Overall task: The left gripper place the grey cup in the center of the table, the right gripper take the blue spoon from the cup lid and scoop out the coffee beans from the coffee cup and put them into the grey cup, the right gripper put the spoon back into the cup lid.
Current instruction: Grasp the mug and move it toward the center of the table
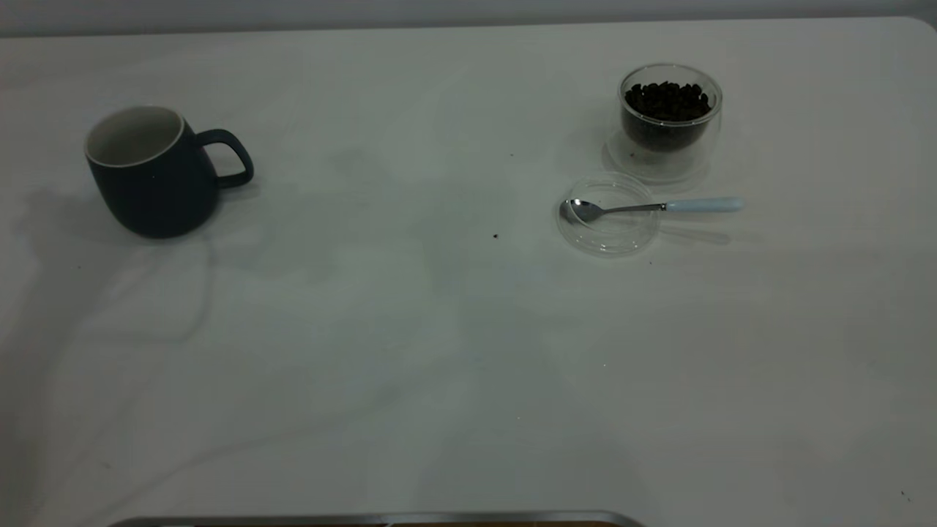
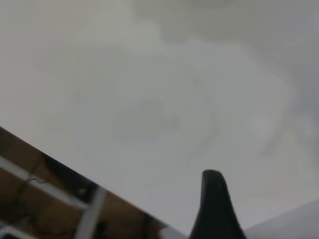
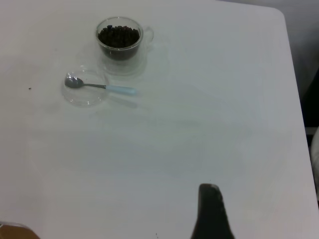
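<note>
Slate blue-grey ceramic, with a white rim and pale inside, the grey cup (image 1: 154,172) stood upright at about nine o'clock on the plain white bench (image 1: 410,351), its loop handle turned toward three o'clock. Over at two o'clock sat the small clear double-walled coffee cup (image 1: 670,121), heaped with dark roasted coffee beans (image 1: 667,100). Just beside it, toward the near edge, lay the flat transparent cup lid (image 1: 606,214), and the blue spoon (image 1: 651,208) rested with its shiny bowl in the lid and its pale handle reaching out toward three o'clock.

Nothing of the task looked begun: the mug was well apart from the centre, the spoon untouched. Neither arm showed in the exterior view. The left gripper (image 2: 215,209) and the right gripper (image 3: 212,211) each showed only one dark tip in its own wrist view, so whether the jaws were spread or pressed together could not be told.

By my reckoning the first step was in hand: the left arm would need to reach the mug, grasp it by wall or handle, and carry it toward three o'clock.

Room was generous. The middle of the bench lay bare save a few dark specks, and the mug stood near the nine o'clock edge.
</note>
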Controlling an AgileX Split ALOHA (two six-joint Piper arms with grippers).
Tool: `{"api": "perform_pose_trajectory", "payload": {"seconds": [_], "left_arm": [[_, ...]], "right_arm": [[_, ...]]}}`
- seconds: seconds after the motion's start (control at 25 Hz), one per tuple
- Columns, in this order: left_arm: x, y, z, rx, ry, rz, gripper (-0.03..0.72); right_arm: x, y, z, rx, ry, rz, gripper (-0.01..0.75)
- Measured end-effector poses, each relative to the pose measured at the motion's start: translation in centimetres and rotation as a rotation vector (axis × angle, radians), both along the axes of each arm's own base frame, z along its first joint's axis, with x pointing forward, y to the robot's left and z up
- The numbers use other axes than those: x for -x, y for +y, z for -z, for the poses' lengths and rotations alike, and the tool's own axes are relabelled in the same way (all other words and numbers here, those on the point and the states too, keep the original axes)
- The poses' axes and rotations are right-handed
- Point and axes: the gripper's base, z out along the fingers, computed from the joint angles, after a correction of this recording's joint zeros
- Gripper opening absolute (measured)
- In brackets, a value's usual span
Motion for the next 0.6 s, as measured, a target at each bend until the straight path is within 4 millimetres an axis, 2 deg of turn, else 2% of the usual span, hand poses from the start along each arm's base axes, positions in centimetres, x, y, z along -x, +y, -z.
{"api": "perform_pose_trajectory", "payload": {"seconds": [0.28, 0.6], "left_arm": [[-1.8, 0.4, 5.8, -0.067, 0.048, 0.201, 0.593], [-3.2, -2.0, 9.7, -0.025, -0.01, 0.39, 0.593]], "right_arm": [[0.0, 0.0, 0.0, 0.0, 0.0, 0.0, 0.565], [0.0, 0.0, 0.0, 0.0, -0.001, 0.0, 0.565]]}}
